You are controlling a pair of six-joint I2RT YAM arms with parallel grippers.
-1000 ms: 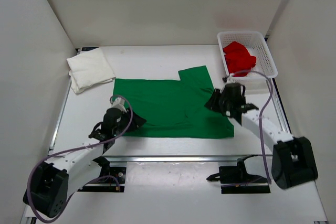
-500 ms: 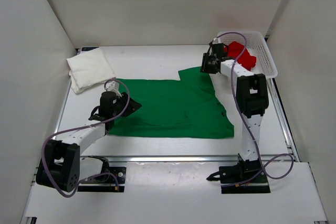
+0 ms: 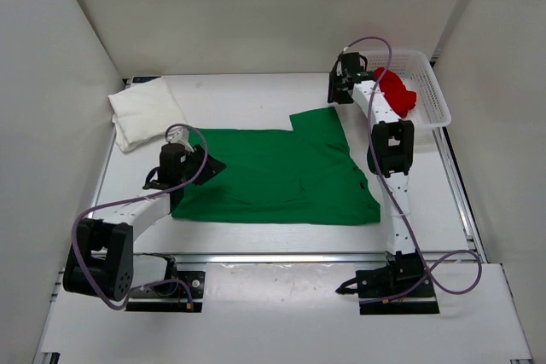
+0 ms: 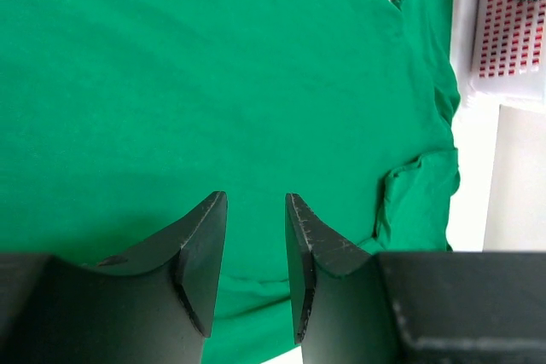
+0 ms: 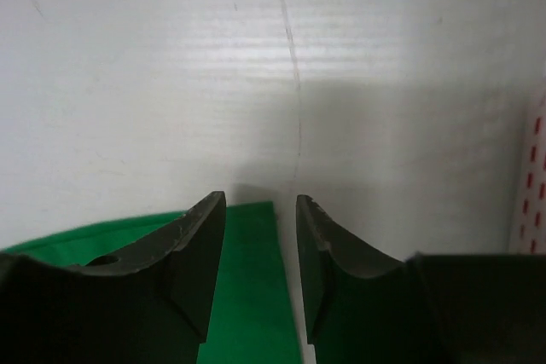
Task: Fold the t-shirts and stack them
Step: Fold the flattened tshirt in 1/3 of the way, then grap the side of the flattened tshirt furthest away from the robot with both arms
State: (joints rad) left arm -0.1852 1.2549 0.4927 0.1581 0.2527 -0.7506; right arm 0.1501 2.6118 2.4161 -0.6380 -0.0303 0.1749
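White walls enclose a white table, seen from above with two robot arms reaching from its near edge.

A bright green t-shirt lies spread flat in the middle of the table. One short sleeve sticks out towards the far right. A white t-shirt sits folded into a thick pad at the far left corner. A red t-shirt lies crumpled inside a white mesh basket at the far right.

The left gripper is over the near left part of the green t-shirt. Its jaws are parted with nothing between them, and green cloth shows through the gap. The right gripper is at the far right, just over the far edge of the green sleeve, with bare table beyond it. Its jaws are also parted and empty.

The green t-shirt looks like thin, light, limp cloth. It is not fragile, but it would probably sag, crease or bunch up wherever it is unsupported. Lying flat, it gives the fingers no raised lip to close on. They would likely have to press down at an edge and pinch up a little cloth. The best holds seem to be at a hem, a sleeve edge or a corner, not the middle. Taking two well-separated points, one per arm, should keep the fold line straight. The smooth table may let the whole shirt slide if only one side is pulled.
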